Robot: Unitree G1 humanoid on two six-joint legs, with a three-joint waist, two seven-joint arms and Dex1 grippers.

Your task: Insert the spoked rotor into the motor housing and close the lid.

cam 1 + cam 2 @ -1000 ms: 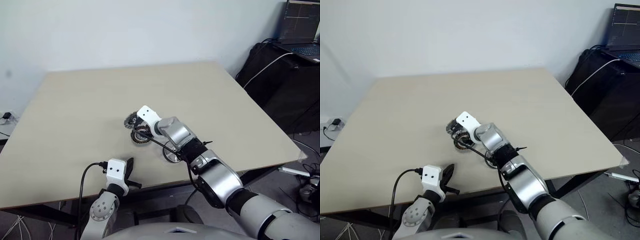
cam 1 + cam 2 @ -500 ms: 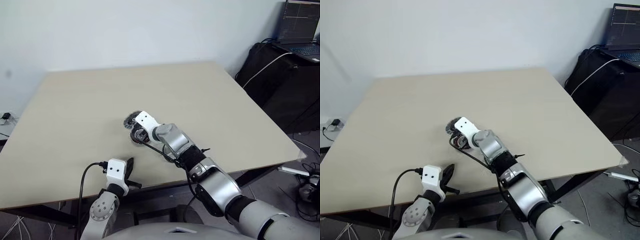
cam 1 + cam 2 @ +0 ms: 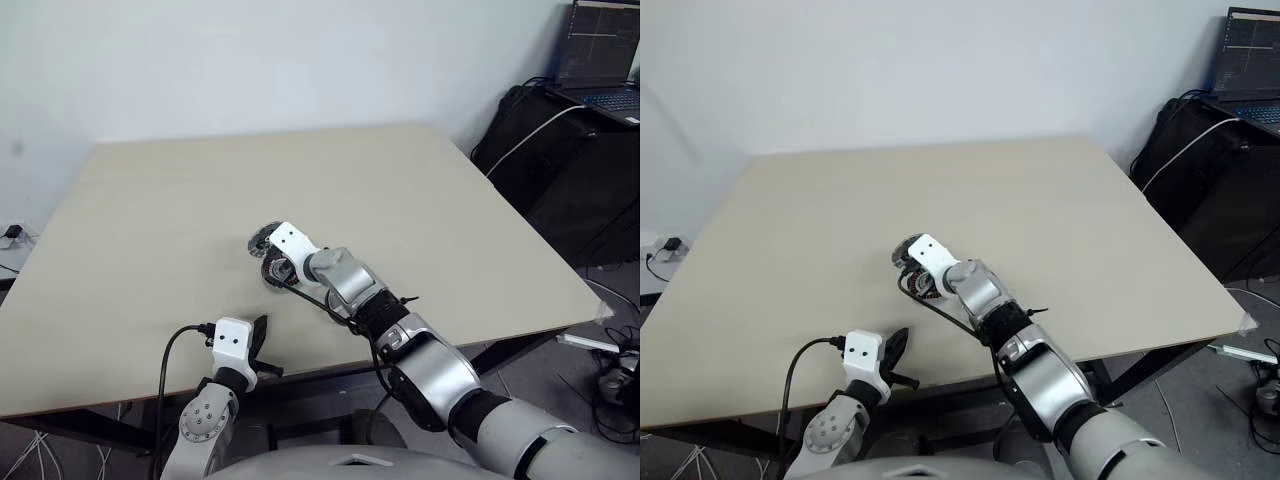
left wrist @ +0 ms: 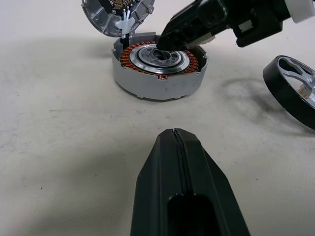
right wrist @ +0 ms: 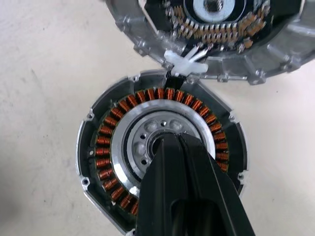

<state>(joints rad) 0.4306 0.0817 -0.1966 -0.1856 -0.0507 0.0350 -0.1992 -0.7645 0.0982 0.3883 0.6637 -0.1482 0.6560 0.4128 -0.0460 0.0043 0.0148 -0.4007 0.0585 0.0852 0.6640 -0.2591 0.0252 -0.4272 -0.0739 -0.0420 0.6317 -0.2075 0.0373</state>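
Lowered since a second ago, the right gripper (image 4: 165, 43) has pinched empty at the motor housing (image 4: 158, 69) centre; the left gripper (image 4: 178, 142) is closed and empty; the spoked rotor (image 4: 291, 90) lies at the housing's 3 o'clock, uninserted, lid (image 5: 211, 29) open

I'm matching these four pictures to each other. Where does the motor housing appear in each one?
Left eye view: motor housing at the table's middle, partly behind the right gripper.
Right eye view: same spot, mostly hidden by that arm.
Left wrist view: upper middle, copper windings showing.
Right wrist view: centre, seen from above.
Shared landmark: the open lid joined at the housing's rim.
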